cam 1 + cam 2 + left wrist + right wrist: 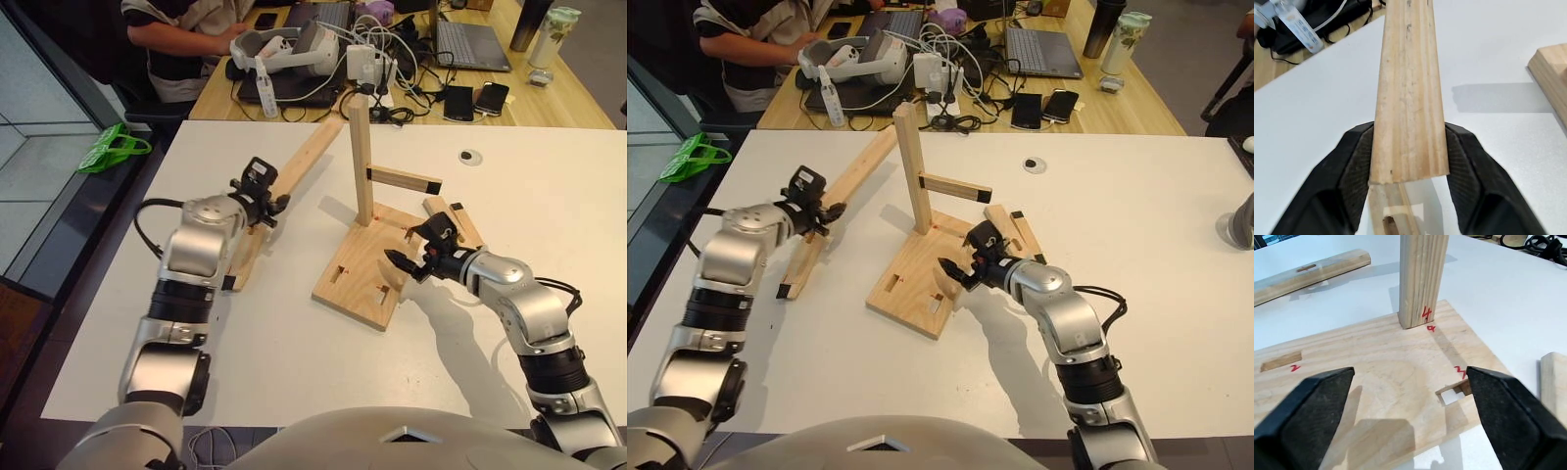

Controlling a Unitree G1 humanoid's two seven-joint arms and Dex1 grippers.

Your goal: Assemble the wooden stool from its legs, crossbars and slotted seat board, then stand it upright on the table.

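White table (294,362) — left pincer (1408,134) clamps a leg (1409,83).

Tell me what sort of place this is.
Probably a robotics lab or office: a wooden desk crowded with a laptop, a VR headset and tangled cables, behind the white table.

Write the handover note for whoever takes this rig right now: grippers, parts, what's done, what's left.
Left gripper: shut on a loose leg; another leg lies flat beneath it.
Right gripper: open, over the seat board, beside an empty slot.
Done: one upright leg is seated in the board's corner slot, with a crossbar sticking out from it.
Left: fit the other legs and crossbars, including the loose pieces right of the board, then stand the stool upright.
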